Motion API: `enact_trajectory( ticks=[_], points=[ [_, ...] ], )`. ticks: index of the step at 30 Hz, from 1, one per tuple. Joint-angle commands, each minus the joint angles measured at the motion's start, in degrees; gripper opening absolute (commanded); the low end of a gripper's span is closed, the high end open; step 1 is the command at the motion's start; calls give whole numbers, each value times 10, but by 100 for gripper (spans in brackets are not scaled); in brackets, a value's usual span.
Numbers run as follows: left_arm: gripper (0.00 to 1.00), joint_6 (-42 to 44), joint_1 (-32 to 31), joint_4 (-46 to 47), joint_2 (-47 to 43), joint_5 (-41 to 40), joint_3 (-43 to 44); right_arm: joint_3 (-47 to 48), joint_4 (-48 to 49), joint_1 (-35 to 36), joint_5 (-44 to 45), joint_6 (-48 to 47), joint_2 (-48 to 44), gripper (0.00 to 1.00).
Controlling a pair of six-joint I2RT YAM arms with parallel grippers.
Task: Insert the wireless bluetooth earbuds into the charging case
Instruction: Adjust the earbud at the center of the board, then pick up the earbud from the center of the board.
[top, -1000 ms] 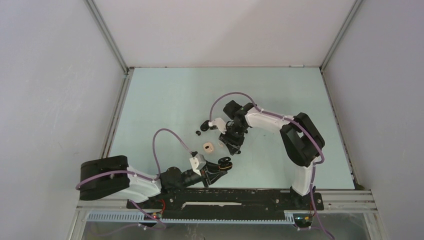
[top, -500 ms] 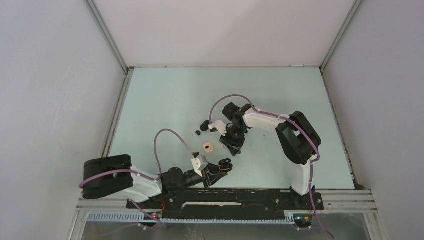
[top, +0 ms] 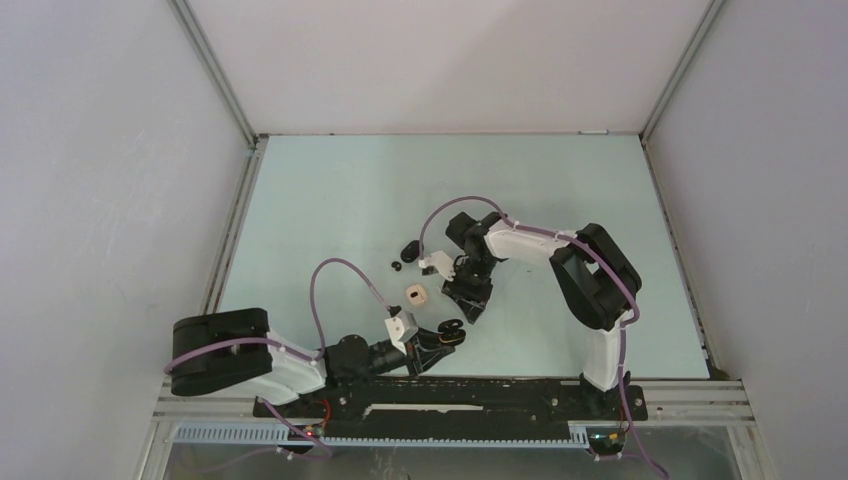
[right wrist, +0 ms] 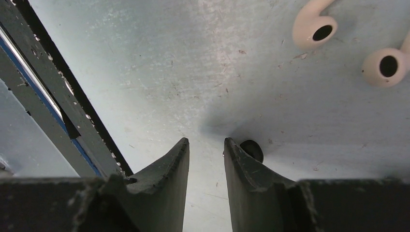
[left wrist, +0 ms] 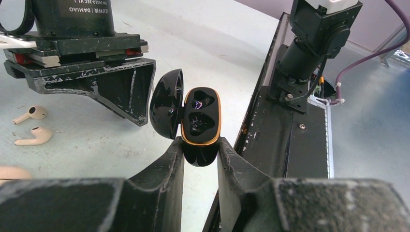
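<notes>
Two whitish earbuds [left wrist: 34, 136] lying near charging case [left wrist: 200, 121], likely light, slick: pinch bulb; left gripper [left wrist: 200, 145] clamping case, right gripper [right wrist: 206, 142] gaping empty

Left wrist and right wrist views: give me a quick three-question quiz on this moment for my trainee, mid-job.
1. True or false: the black case clamped in the left gripper has its lid shut.
2. How many whitish earbuds show in the right wrist view? A one, B two, C four.
3. Fill in: between the right gripper's fingers there is ____.
Key: 1 false, the lid stands open; 2 B; 3 nothing, a small black earbud sits beside one finger.
</notes>
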Motion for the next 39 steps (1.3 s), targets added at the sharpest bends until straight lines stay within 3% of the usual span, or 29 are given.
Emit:
enact_trajectory(
  ticks=[1, 9, 16, 22, 39],
  points=[
    [0, 4, -4, 36, 3, 4, 9, -2, -16, -9, -15, -17, -24, 36],
    [0, 4, -4, 35, -13, 1, -1, 37, -80, -48, -137, -47, -80, 36],
    [0, 3, -4, 35, -11, 1, 3, 38, 8, -56, 41, 81, -64, 35],
    [0, -1, -5, 35, -4, -1, 7, 48, 8, -49, 64, 105, -31, 40],
    [0, -4, -6, 35, 13, 1, 15, 49, 14, -7, 114, 100, 8, 39]
  ],
)
